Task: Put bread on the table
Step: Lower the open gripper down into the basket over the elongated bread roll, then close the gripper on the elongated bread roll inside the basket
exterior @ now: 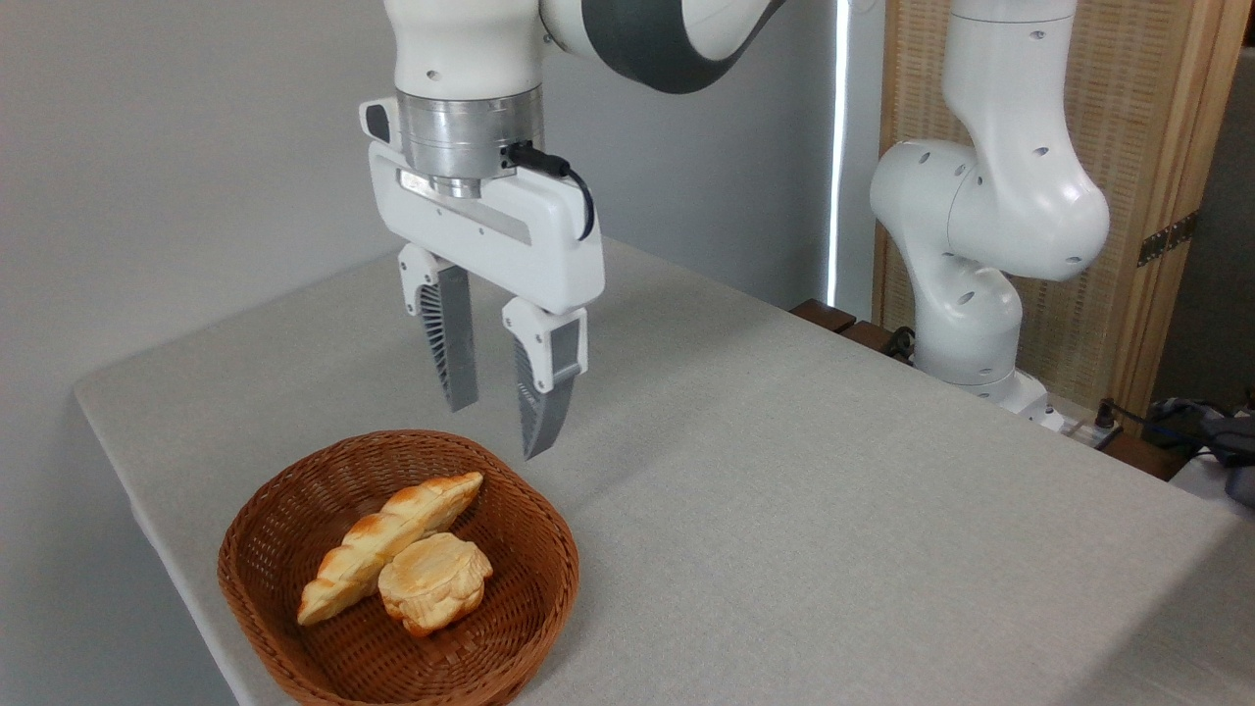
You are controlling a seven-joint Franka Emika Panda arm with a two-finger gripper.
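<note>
Gripper point(498, 429): upper centre-left of the frame, pointing down; its two ribbed grey fingers point(449, 343) stand apart with a clear gap between them, holding nothing and touching nothing.
Gripper position: above the far rim of the basket, its tips clear of the wicker.
Arm point(990, 206): white with a dark band at the top of the frame; its base stands at the right, beyond the table's far edge.
Bread point(390, 532): long ridged loaf lying slantwise inside the basket, lower left of the frame.
Bun point(433, 580): small and round, touching the loaf's right side, in the same basket.
Basket point(294, 490): brown wicker, near the table's front left corner.
Table point(784, 490): grey cloth, filling the lower frame.
</note>
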